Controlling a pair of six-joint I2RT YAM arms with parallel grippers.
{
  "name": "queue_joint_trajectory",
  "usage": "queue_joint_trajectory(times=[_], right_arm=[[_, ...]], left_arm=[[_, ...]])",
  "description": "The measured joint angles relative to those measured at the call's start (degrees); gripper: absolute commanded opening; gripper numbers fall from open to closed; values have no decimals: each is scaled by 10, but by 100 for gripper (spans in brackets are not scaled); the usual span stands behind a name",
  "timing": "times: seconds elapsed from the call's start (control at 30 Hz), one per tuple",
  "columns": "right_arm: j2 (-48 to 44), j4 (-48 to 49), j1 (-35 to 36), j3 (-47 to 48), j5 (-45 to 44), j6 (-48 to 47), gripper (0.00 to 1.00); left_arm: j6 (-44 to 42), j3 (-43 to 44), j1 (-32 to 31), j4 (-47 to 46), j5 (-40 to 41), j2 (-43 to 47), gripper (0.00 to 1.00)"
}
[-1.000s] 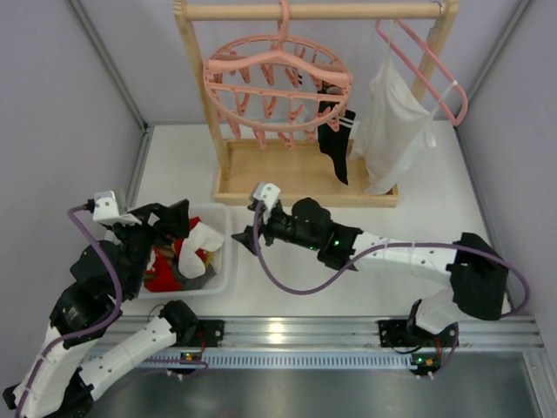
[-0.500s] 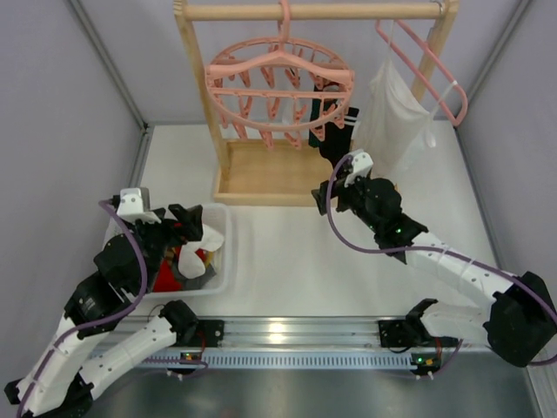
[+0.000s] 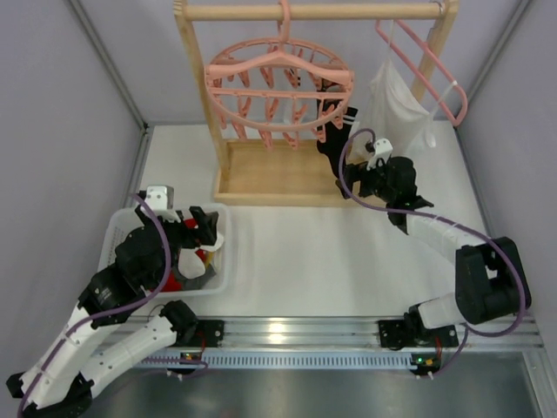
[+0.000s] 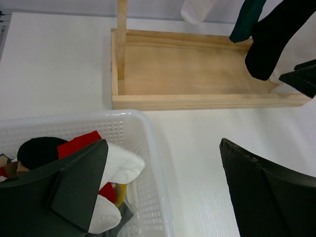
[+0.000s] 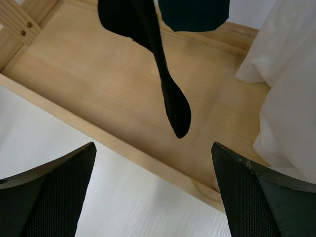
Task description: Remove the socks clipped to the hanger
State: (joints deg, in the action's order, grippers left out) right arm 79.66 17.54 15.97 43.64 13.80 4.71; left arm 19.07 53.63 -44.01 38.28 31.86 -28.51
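White garment (image 5: 291,74) hangs just beside black sock (image 5: 177,111).

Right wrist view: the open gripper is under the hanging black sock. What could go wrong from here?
1. The right gripper faces only the dangling toe of the black sock; pulling there may swing the hanger instead of freeing the clip.
2. The white garment hangs close beside one finger and could snag.
3. The dark teal sock hangs alongside and might get pinched too.

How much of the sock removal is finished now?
Done: red, white and black socks lie in the white basket, under the open left gripper. In hand: the open right gripper faces the black sock, not touching it. Left: that sock, a dark teal sock and a white sock hang from the pink hanger.
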Motion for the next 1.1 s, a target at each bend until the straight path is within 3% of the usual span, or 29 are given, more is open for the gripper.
queue_joint_trajectory(times=[0.13, 0.3, 0.33, 0.37, 0.43, 0.47, 0.5, 0.7, 0.87, 1.1], right_arm=[[60, 15, -12, 39, 31, -6, 87], [129, 88, -12, 70, 64, 0, 70], [144, 104, -12, 75, 70, 4, 63], [159, 122, -13, 79, 74, 8, 48], [182, 153, -13, 82, 85, 19, 28], [193, 173, -13, 82, 93, 30, 6], [201, 193, -14, 81, 99, 38, 0], [204, 327, -10, 34, 102, 92, 0], [172, 372, 15, -37, 64, 105, 0], [49, 366, 137, -125, -79, 83, 0]], left_arm=[[-4, -2, 0, 0, -10, -3, 98], [-8, -3, 0, 0, -21, -8, 98], [-8, -3, 0, 0, -24, -9, 98], [-9, -4, 0, 0, -26, -10, 98], [-10, -5, 0, 0, -28, -13, 98], [-10, -5, 0, 0, -30, -14, 98], [-11, -5, 0, 0, -32, -16, 98], [-12, -5, 1, 0, -35, -22, 98], [-1, -2, 2, 0, -30, -22, 98], [23, 77, 4, 13, -30, -62, 98]])
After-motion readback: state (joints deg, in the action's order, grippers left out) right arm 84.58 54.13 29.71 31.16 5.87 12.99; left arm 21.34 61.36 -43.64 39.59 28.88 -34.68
